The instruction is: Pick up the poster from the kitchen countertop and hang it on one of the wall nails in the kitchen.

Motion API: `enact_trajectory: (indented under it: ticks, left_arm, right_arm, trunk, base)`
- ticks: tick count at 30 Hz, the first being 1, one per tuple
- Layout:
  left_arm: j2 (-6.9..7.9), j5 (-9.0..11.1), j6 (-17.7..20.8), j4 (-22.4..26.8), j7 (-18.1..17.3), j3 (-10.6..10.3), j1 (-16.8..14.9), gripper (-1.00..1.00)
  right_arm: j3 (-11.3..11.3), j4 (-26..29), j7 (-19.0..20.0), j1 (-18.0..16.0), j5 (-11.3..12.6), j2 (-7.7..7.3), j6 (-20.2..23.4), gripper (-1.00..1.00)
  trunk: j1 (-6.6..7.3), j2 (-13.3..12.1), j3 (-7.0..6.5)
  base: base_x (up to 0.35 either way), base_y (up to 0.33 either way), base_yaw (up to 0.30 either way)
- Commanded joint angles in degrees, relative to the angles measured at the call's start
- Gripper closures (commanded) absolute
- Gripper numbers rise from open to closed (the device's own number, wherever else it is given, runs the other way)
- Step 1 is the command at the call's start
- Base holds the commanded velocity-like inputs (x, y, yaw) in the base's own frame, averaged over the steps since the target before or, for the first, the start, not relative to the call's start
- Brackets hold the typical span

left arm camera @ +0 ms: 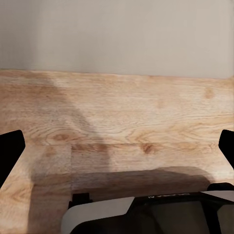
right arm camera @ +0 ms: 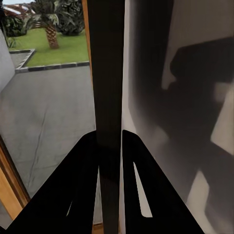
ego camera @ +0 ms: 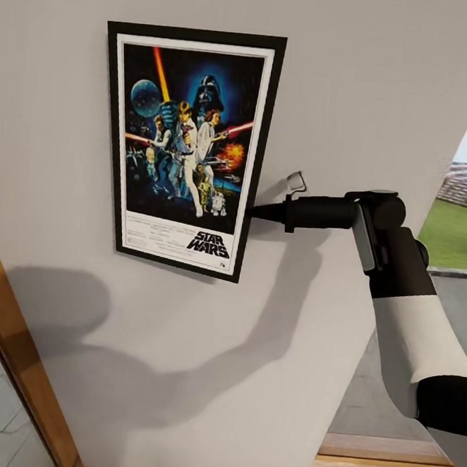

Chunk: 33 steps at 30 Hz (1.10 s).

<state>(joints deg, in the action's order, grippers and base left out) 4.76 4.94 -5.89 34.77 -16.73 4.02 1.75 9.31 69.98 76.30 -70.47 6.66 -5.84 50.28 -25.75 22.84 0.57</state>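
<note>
The poster [ego camera: 186, 150] is flat against the pale wall [ego camera: 373, 97], upright, with the Star Wars logo at its bottom strip. The right gripper [ego camera: 253, 211] grips the poster's right edge low down; in the right wrist view its two black fingers [right arm camera: 80, 185] are closed on the dark frame edge [right arm camera: 108, 87]. The left gripper [left arm camera: 117, 146] is spread wide above a wooden floor [left arm camera: 122, 112], holding nothing.

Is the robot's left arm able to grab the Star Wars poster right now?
Probably not as things stand. The black-framed, colourful Star Wars poster is high up against the pale wall, pinched at its edge by the right pincer. The left pincer points down at the light wooden floor, far below.
</note>
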Motion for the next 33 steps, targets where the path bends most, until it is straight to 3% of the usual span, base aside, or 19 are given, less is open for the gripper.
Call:
enact_trajectory:
  ticks: [1, 33]
  left_arm:
    - [-0.01, 0.51, 0.09, 0.04, -0.39, 0.12, 0.01, -1.00]
    - [-0.01, 0.51, 0.09, 0.11, -0.40, 0.14, 0.01, -1.00]
  right_arm:
    - [0.12, -0.02, 0.07, -0.06, 0.46, -0.05, 0.61, 1.00]
    - [0.18, -0.02, 0.09, -0.05, 0.46, -0.09, 0.60, 1.00]
  trunk:
    - [-0.03, 0.08, 0.06]
    - [-0.03, 0.08, 0.06]
  base:
    - [0.000, 0.010, 0.000]
    - [0.000, 0.022, 0.000]
